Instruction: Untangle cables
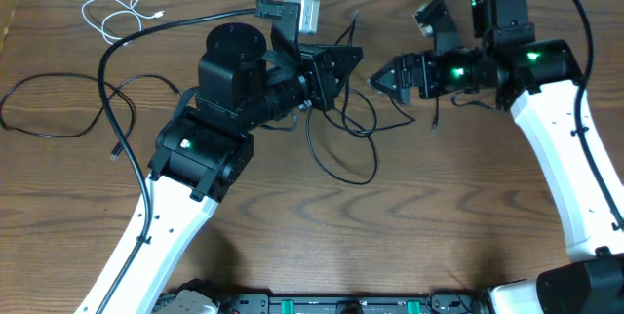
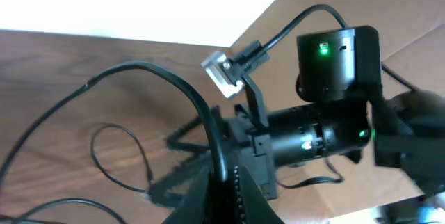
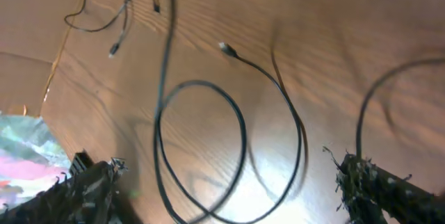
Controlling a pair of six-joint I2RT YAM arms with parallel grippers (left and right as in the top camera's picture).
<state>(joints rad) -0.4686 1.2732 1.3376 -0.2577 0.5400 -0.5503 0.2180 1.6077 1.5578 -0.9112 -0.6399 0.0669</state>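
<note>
Left pincer (image 1: 341,64): clamped on a black cable (image 2: 198,106), pointing at your right pincer.
Right pincer (image 3: 226,179): gaping, high over a cable loop (image 3: 241,123).
Room: open table (image 1: 409,226) nearside of both; its far edge is close beyond them.

left hand (image 1: 336,67) closed, right hand (image 1: 382,78) spread

My pincer (image 3: 228,172) is spread wide, its fingers (image 3: 83,193) in the lower corners of the frame. On the wooden desk (image 3: 334,29), a black cable (image 3: 158,140) loops at centre, with its plug (image 3: 224,46) above. A thinner cable (image 3: 119,26) curls at upper left.
</note>
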